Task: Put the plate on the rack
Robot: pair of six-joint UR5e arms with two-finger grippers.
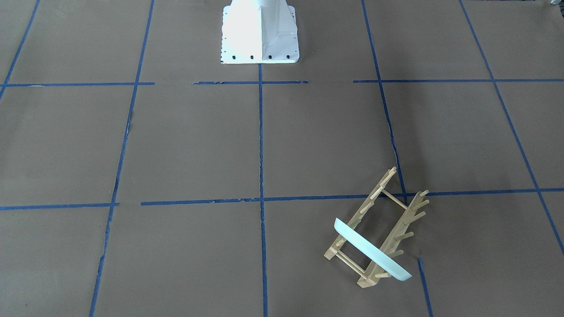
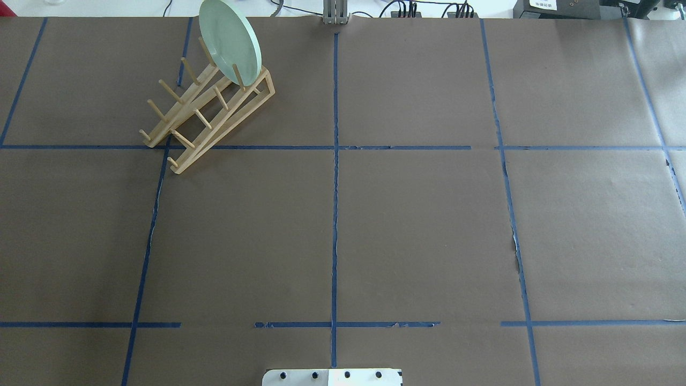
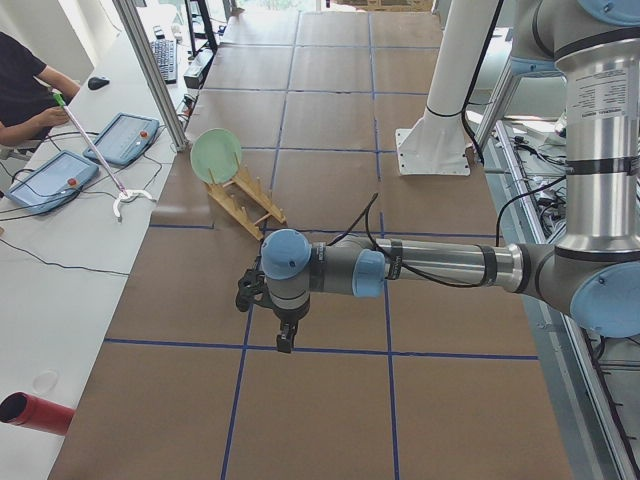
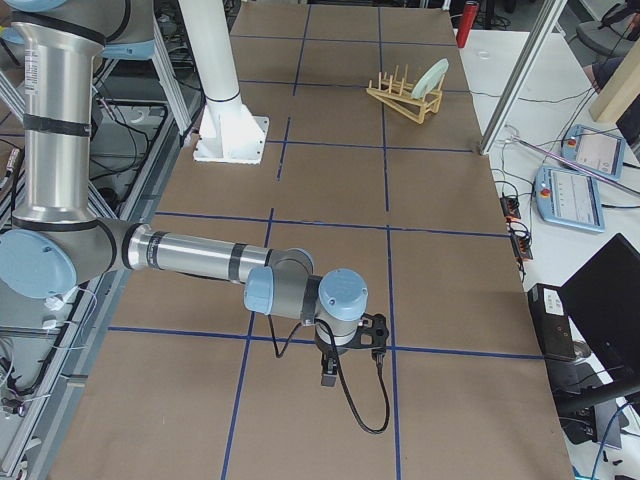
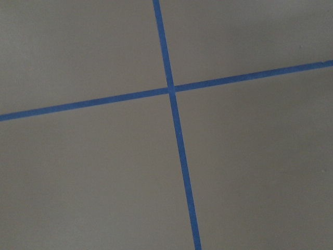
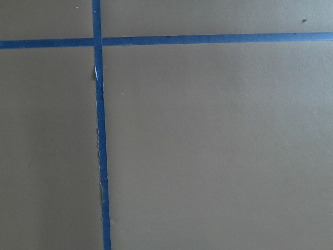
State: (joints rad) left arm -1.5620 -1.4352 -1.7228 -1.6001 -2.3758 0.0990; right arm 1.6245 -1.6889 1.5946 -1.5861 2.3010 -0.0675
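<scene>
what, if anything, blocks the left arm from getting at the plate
Probably yes, it can: nothing stands between the left claw and the plate, which sits on edge in the rack, its top rim exposed.

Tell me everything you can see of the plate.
The plate is round, pale mint green and glossy, with a low raised rim and faint concentric rings. It stands on edge, leaning a little, slotted between upright pegs at the end of the wooden rack farthest from the robot, on the robot's left side. Only the rack touches it; nothing grips it.
</scene>
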